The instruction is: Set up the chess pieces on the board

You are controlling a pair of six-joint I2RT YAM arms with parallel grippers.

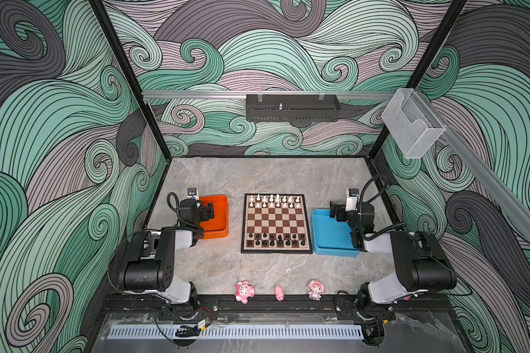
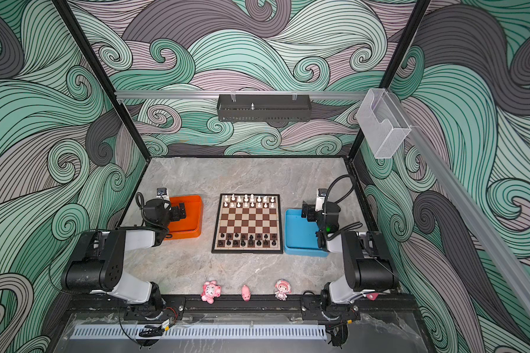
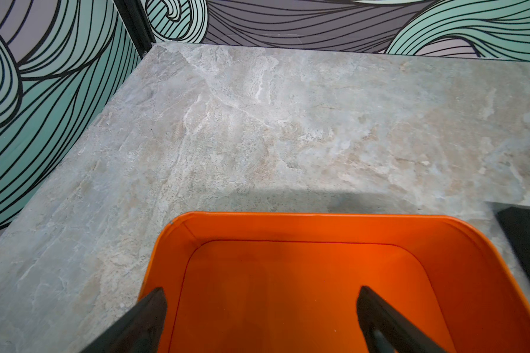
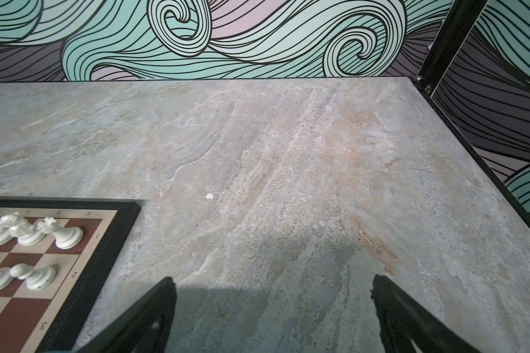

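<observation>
The board [image 1: 276,224] [image 2: 248,224] lies flat in the middle of the table in both top views. White chess pieces [image 1: 274,201] fill its two far rows and black chess pieces [image 1: 276,240] its two near rows. My left gripper [image 1: 210,211] [image 3: 262,293] hangs open over the orange tray [image 3: 288,232], with nothing between its fingers. My right gripper [image 1: 334,211] [image 4: 273,281] is open over the far edge of the blue tray [image 1: 326,235], holding nothing. The right wrist view shows the board's corner [image 4: 114,241] with a white rook [image 4: 62,233], a knight [image 4: 16,229] and pawns [image 4: 36,276].
The orange tray [image 1: 219,224] sits left of the board and the blue tray right of it. Three pink toy figurines [image 1: 244,291] [image 1: 279,292] [image 1: 315,288] stand along the front edge. Patterned walls with black frame posts [image 4: 447,42] close the back and sides.
</observation>
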